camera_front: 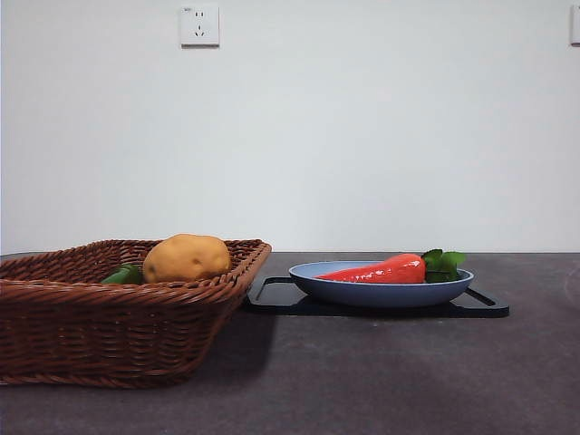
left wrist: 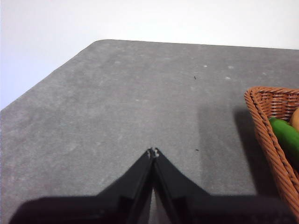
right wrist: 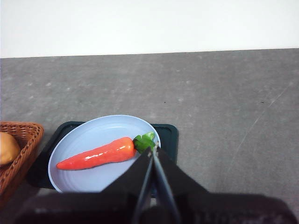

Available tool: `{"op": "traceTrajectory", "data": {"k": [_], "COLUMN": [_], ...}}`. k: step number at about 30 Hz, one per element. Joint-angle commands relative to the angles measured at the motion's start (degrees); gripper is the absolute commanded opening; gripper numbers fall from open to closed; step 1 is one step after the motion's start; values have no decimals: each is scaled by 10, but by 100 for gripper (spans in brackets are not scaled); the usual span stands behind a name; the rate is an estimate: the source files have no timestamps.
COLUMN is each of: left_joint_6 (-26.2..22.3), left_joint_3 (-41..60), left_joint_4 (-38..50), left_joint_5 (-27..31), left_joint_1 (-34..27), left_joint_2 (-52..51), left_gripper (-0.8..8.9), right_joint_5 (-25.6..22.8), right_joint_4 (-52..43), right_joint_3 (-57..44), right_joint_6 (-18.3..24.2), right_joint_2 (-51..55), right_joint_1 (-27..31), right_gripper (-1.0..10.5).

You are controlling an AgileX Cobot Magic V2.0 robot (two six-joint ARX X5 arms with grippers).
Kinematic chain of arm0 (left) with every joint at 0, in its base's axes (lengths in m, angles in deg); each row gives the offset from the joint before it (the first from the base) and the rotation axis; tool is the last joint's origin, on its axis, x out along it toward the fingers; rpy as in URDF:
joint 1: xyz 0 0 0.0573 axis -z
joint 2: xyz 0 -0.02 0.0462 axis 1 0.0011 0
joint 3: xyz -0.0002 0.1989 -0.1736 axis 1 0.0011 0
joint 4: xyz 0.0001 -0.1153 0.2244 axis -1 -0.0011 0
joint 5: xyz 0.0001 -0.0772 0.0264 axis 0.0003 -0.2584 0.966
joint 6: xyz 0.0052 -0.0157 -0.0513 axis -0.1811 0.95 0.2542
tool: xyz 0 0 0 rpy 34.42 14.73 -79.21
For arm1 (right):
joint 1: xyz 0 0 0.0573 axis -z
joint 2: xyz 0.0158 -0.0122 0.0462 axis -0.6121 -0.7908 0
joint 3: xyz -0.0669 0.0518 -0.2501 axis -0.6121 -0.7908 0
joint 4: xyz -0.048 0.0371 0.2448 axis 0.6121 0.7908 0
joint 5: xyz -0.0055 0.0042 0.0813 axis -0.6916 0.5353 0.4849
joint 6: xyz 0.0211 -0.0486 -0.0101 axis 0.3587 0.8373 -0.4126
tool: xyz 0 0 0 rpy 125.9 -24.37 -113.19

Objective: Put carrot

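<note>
While both arms hang back above the dark grey counter (camera_front: 381, 381), the carrot (camera_front: 381, 270) lies on its side in a pale blue plate (camera_front: 381, 293), its pointed tip toward the basket and its green leaves (camera_front: 443, 264) at the plate's far rim. In the right wrist view the carrot (right wrist: 96, 153) stretches across the plate (right wrist: 93, 133) with its leaf tuft (right wrist: 144, 141) just beside the tips of the right end effector (right wrist: 153, 150), whose two black jaws are pressed together with nothing between them; whether the tips actually touch the leaves cannot be told. The plate sits on a flat black tray (camera_front: 480, 305) with cut-out handles, and the tray rests directly on the counter.

Next to the tray stands a brown wicker basket (camera_front: 109, 335), its near corner close to the tray's edge. A tan-yellow potato (camera_front: 186, 257) rests inside it, rising above the rim, and a green cucumber (camera_front: 122, 275) peeks out beside the potato.

The left end effector (left wrist: 153, 151) hovers over bare counter (left wrist: 117, 107) well apart from the plate, its jaws likewise closed on nothing, with the basket's corner (left wrist: 268, 135) and the green vegetable (left wrist: 285, 135) at the edge of its view

A white wall socket (camera_front: 199, 25) is mounted on the wall behind
</note>
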State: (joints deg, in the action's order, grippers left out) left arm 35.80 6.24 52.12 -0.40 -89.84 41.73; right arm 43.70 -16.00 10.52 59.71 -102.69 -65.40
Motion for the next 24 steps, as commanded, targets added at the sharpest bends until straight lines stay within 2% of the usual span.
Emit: {"op": "traceTrajectory", "data": {"k": [1,13,14,17,19,22,24], "left_joint_6": [4,4,4,4,4,4,4], "left_joint_3": [5,5,5,5,5,5,5], "left_joint_4": [3,3,3,3,3,3,3], "left_joint_5": [3,3,3,3,3,3,3], "left_joint_1": [-2,-2,-2,-2,-2,-2,-2], "left_joint_2": [-2,-2,-2,-2,-2,-2,-2], "left_gripper": [8,8,8,8,8,8,8], "right_joint_5": [-2,-2,-2,-29,-29,-20,19], "right_joint_4": [-9,-9,-1,17,28,24,17], "right_joint_3": [5,5,4,2,-4,-31,-59], "right_joint_6": [-6,-5,0,86,111,107,105], "right_joint_2": [-1,-1,3,42,70,118,151], "right_joint_1": [-2,-2,-2,11,31,78,116], "right_gripper": [4,4,4,4,4,4,4]}}
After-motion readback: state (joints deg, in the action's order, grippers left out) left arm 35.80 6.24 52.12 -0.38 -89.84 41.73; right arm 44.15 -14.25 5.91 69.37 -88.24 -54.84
